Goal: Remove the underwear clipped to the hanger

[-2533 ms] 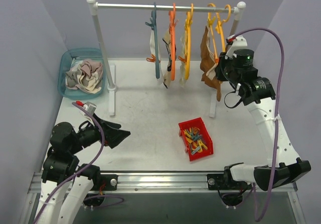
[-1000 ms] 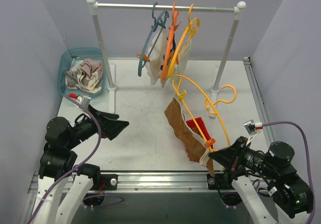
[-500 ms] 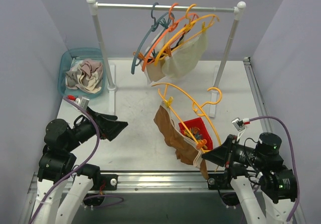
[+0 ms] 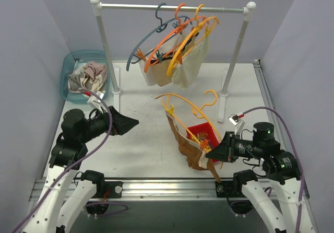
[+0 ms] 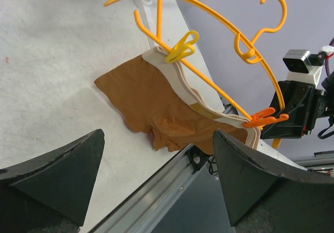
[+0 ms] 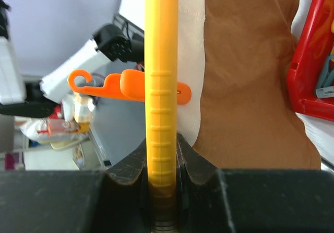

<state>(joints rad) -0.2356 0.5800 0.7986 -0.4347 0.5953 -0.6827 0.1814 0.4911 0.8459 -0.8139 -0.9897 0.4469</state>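
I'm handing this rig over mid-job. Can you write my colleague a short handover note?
Right end effector: shut on the yellow plastic hanger, off the rail.
Left end effector: open, empty.
Brown fabric briefs: clipped to that hanger by a yellow clothespin and an orange clothespin.
Done: crumpled underwear lies in the teal plastic basket.
Left: unclip the brown briefs, then the cream underwear hanging from the rail.

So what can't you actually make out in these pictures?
- Red bin's contents: top view, the brown underwear and the hanger cover part of it.
- Cream underwear on the rail: top view, bunched and overlapping, so no count.
- Basket pile: top view, crumpled and too small to count.
- Orange clip's bite: right wrist view, the hanger crosses in front.
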